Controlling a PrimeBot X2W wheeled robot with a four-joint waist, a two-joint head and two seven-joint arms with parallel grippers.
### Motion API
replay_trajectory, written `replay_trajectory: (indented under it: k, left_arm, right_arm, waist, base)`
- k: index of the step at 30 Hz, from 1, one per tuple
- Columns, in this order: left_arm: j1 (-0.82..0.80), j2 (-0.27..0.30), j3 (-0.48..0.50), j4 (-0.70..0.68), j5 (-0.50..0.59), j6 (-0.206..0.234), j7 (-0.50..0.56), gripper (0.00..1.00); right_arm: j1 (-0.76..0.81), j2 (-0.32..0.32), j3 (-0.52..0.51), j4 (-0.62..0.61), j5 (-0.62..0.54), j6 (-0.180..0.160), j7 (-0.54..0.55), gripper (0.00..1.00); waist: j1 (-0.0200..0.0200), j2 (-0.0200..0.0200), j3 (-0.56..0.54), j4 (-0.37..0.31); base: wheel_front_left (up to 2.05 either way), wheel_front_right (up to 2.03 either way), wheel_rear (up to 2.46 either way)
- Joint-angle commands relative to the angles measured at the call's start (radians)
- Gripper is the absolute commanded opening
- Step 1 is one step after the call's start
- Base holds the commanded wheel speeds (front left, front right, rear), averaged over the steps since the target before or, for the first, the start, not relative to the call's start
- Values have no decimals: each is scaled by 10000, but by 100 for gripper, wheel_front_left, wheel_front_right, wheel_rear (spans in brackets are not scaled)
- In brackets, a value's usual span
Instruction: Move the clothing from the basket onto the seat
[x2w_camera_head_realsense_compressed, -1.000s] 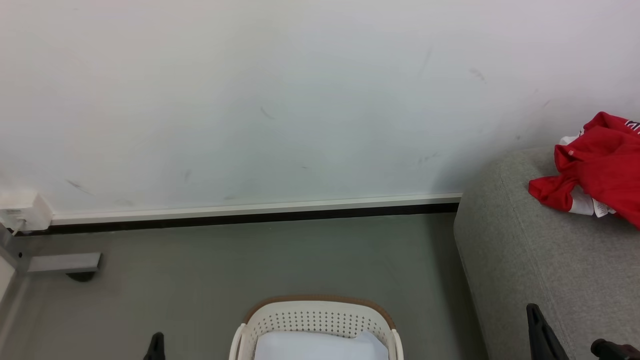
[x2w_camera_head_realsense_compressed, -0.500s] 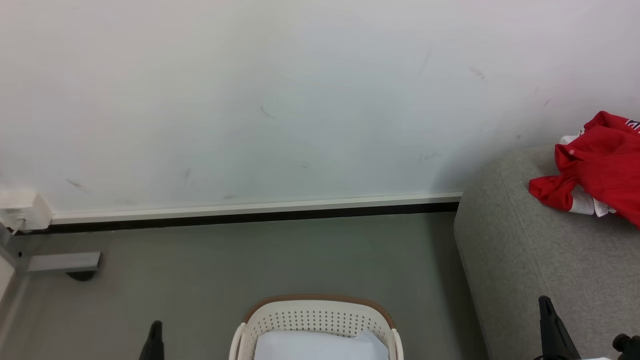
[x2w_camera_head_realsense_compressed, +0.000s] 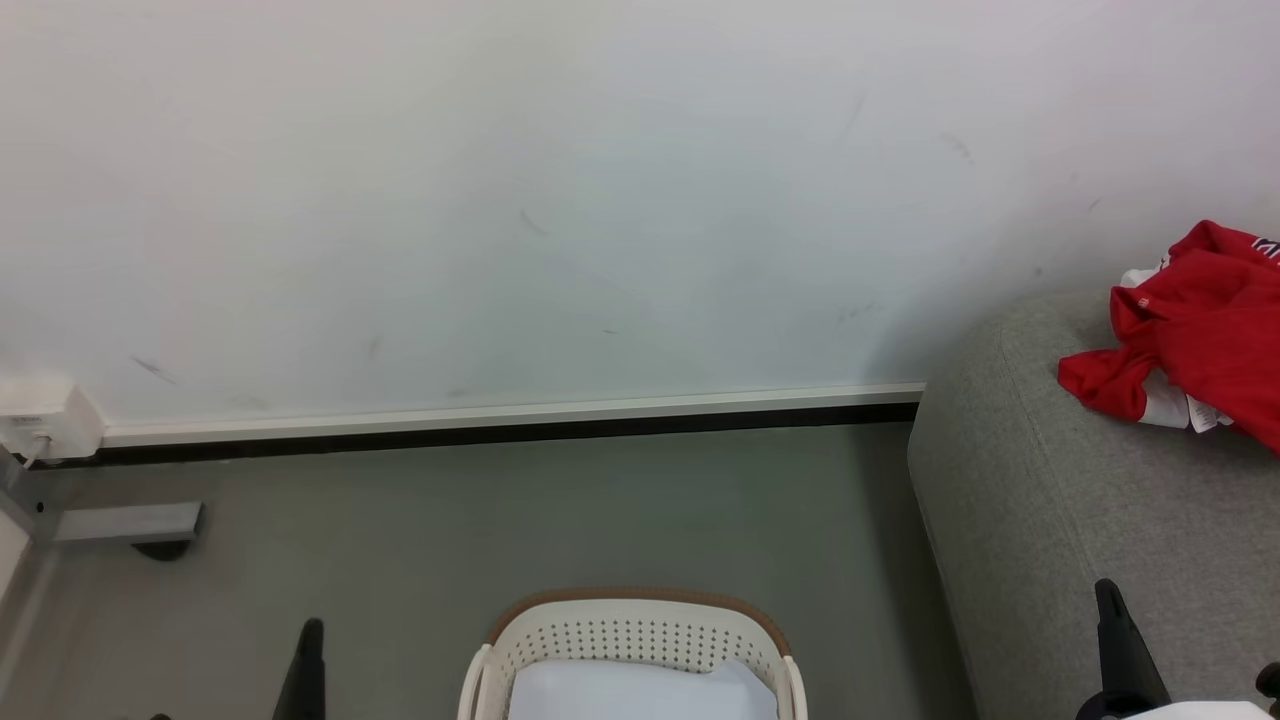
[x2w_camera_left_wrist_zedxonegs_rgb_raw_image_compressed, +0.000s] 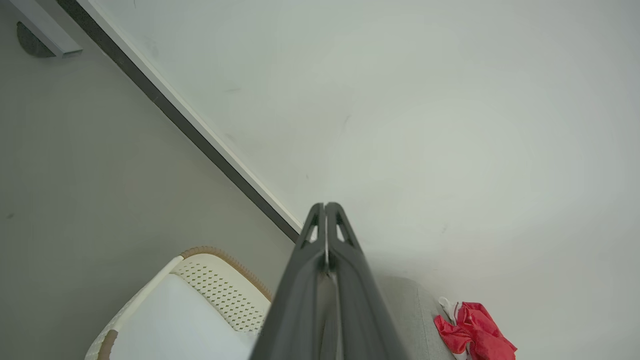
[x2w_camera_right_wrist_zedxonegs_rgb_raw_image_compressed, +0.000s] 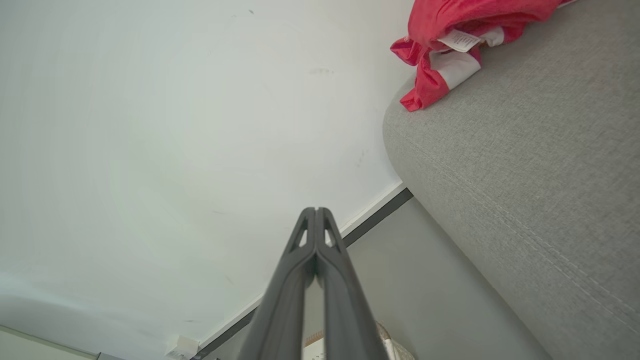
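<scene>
At frame bottom, left gripper (x2w_camera_left_wrist_zedxonegs_rgb_raw_image_compressed: 325, 206): fingers pressed together, empty, beside basket (x2w_camera_head_realsense_compressed: 640, 625). Right gripper (x2w_camera_right_wrist_zedxonegs_rgb_raw_image_compressed: 316, 210): likewise closed, empty, by seat (x2w_camera_head_realsense_compressed: 1060, 520). Clothing (x2w_camera_head_realsense_compressed: 1200, 340) heaped on seat near wall. Pale pad (x2w_camera_head_realsense_compressed: 640, 692) in basket, interior partly cut off. Risk: heap sits near rounded corner, nudge could slide it off.

Before me the grey floor (x2w_camera_head_realsense_compressed: 600, 510) carries the basket (x2w_camera_head_realsense_compressed: 630, 635) and, to my right, the seat (x2w_camera_head_realsense_compressed: 1050, 520); red clothing (x2w_camera_head_realsense_compressed: 1200, 340) lies crumpled on the seat's top, seemingly close to the wall (x2w_camera_head_realsense_compressed: 600, 200).
</scene>
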Motion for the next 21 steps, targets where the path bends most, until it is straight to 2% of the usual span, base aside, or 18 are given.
replay_trajectory:
  k: [1,21]
  left_arm:
    - [-207,109,62,-115,-263,-17,76,0]
    - [-553,133,107,-140,-2399,-23,643,0]
  right_arm:
    - [-231,-76,-55,-158,294,-10,40,0]
    - [-398,-100,-319,-253,2568,-14,602,0]
  waist:
    - [0,0,2,1]
    - [0,0,35,2]
  base:
    - [0,0,0]
    - [0,0,0]
